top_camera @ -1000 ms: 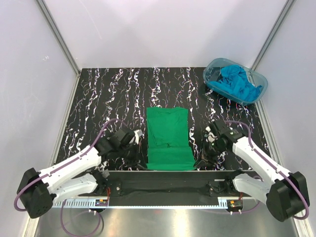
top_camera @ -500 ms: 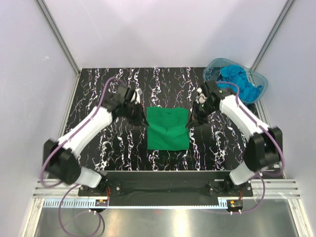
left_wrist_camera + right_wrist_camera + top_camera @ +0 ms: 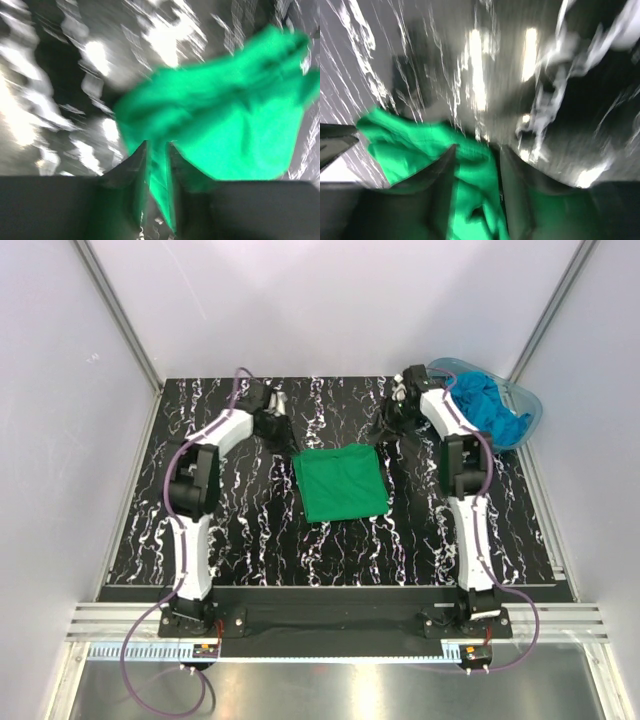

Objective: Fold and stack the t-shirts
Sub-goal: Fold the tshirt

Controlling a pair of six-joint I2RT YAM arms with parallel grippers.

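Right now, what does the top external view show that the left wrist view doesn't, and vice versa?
Only top external: the tub of turquoise t-shirts at the far right corner, and the green t-shirt whole, folded. Only left wrist: green cloth, blurred, in the narrow gap between the fingers of the left gripper. Both: the green t-shirt on the black marbled table.

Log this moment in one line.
stage: green t-shirt folded flat mid-table | left jaws: narrow gap by its far-left corner, grip unclear | right jaws: apart by far-right corner | turquoise t-shirts: heaped in tub
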